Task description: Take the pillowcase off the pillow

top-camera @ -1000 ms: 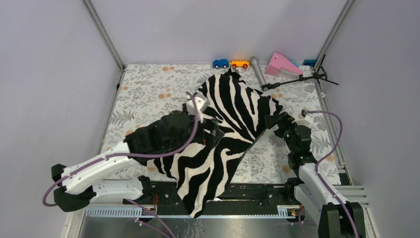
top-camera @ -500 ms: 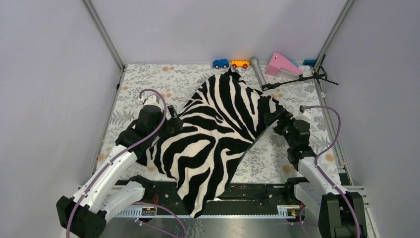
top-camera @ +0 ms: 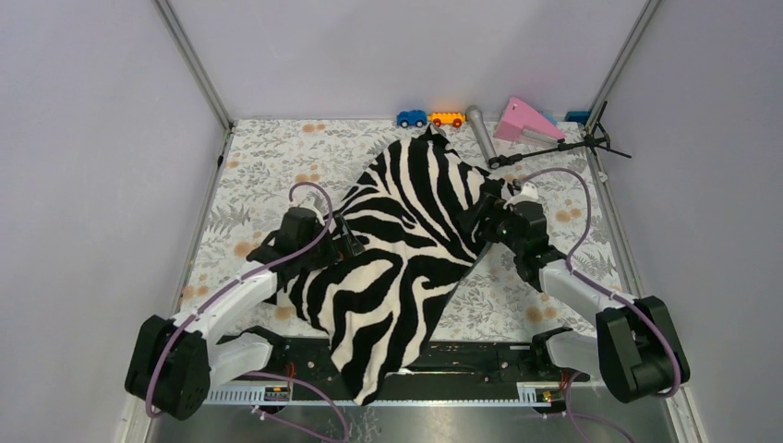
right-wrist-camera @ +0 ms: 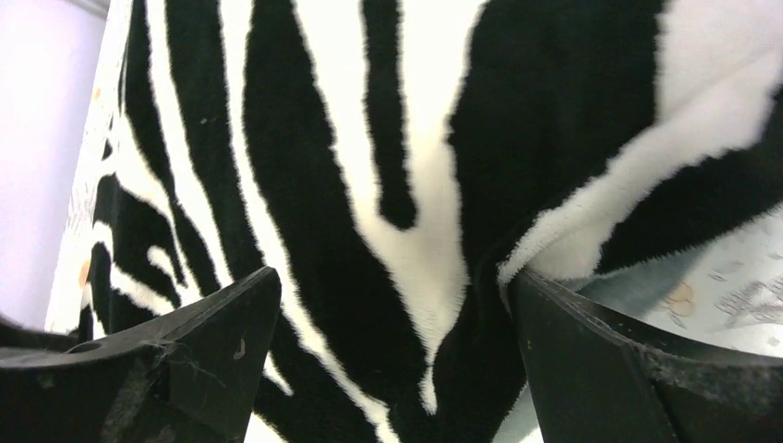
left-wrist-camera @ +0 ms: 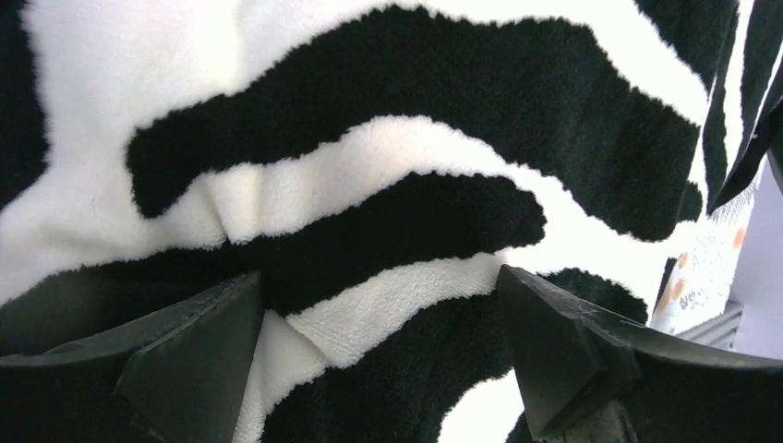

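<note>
The pillowcase [top-camera: 406, 231] lies zebra face up across the middle of the table and hangs over the near edge. It fills the left wrist view [left-wrist-camera: 388, 185] and the right wrist view [right-wrist-camera: 369, 166]. The cream pillow is hidden. My left gripper [top-camera: 349, 242] is open at the cover's left edge, fingers pressed on the plush [left-wrist-camera: 380, 346]. My right gripper [top-camera: 482, 221] is open at the cover's right edge, with a fold of fabric between its fingers [right-wrist-camera: 392, 360].
At the back edge sit a blue toy car [top-camera: 411, 118], an orange toy car [top-camera: 447, 119], a grey cylinder [top-camera: 480, 134], a pink wedge [top-camera: 526, 120] and a black stand [top-camera: 563, 146]. The floral table cloth [top-camera: 268, 171] shows around the cover.
My left arm swung down off the cover and came in low at its left edge. My right arm moved forward and left onto the cover's right edge.
</note>
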You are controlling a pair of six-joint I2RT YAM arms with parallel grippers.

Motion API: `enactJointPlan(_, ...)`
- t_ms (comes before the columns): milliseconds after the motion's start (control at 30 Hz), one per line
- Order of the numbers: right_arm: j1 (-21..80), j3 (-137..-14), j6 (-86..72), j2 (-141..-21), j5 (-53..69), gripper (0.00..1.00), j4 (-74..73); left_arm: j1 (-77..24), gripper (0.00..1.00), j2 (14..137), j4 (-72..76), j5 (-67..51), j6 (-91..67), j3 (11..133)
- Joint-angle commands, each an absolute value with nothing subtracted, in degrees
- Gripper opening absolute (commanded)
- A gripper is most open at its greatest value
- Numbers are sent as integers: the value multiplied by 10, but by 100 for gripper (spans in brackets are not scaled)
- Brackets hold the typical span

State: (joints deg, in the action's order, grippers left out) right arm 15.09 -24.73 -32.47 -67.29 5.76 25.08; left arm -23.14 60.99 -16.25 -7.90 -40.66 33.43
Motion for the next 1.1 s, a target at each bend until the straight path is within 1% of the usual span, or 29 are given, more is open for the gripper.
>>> enactJointPlan(0, 197, -292, -280, -706, 96, 100, 261, -258, 93, 655, -21, -198, -452, 306)
enactJointPlan(133, 214, -297, -276, -712, 56, 100, 244, -359, 87, 737, 23, -191, -447, 343)
enactJointPlan(200, 213, -295, -278, -700, 13, 99, 227, -414, 84, 778, 32, -189, -431, 380)
enactJointPlan(267, 214, -287, -281, -684, -34, 100, 214, -447, 83, 796, 26, -170, -416, 409)
enactJointPlan(367, 213, -273, -292, -651, -88, 99, 200, -449, 84, 753, -4, -101, -407, 413)
enactJointPlan(500, 214, -269, -310, -623, -156, 100, 159, -439, 87, 672, -100, 15, -385, 420)
enactJointPlan(600, 214, -265, -317, -605, -189, 89, 142, -438, 89, 637, -162, 48, -383, 425)
enactJointPlan(633, 213, -264, -320, -599, -204, 88, 138, -438, 90, 628, -182, 54, -387, 426)
enactJointPlan(700, 214, -267, -328, -588, -239, 89, 118, -438, 92, 608, -228, 62, -398, 428)
enactJointPlan(733, 214, -268, -328, -582, -252, 94, 110, -438, 92, 595, -251, 63, -403, 428)
enactJointPlan(767, 213, -270, -327, -576, -265, 99, 102, -438, 92, 579, -271, 60, -406, 425)
enactJointPlan(900, 214, -255, -329, -546, -330, 100, 79, -439, 94, 499, -318, 7, -427, 402)
enactJointPlan(1000, 201, -267, -322, -558, -330, 100, 40, -439, 93, 469, -313, -118, -453, 377)
enactJointPlan(1067, 189, -296, -324, -591, -314, 100, 6, -440, 92, 450, -259, -211, -486, 350)
